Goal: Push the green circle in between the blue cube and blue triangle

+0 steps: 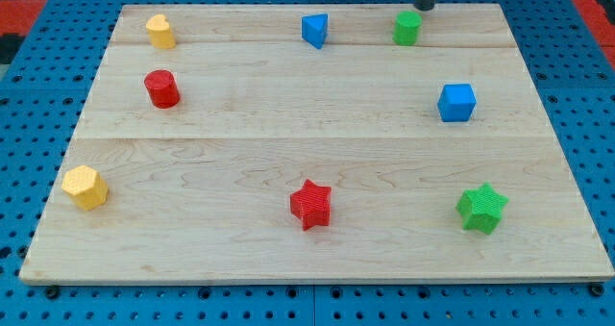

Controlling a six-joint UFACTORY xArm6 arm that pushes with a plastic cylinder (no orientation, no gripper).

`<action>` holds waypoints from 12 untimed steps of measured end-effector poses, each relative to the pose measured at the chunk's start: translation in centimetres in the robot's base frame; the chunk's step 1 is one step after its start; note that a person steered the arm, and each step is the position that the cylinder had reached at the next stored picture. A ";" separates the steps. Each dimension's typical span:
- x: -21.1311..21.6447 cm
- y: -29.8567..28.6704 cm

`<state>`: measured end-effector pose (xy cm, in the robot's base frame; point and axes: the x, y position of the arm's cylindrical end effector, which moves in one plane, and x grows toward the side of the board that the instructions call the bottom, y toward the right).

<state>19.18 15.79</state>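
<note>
My tip (pixel 424 7) sits at the view's top edge, just up and right of the green circle (pixel 407 27), which stands near the tabletop (pixel 288 124) rim, right of the blue triangle (pixel 314 30) and up-left of the blue cube (pixel 457 102). There is no pincer on this rod, so its state does not apply. Risk, in my judgement: the round block (contact here is off-centre) may roll off my tip and slide left into the blue triangle, or an overlong push may strike the blue cube and shift it, moving the gap I am aiming for.
</note>
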 end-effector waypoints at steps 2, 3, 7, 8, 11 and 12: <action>1.7 -3.6; 1.7 -3.6; 4.6 -3.3; 4.7 -3.0; 4.9 1.9; 4.9 4.1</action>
<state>24.11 19.90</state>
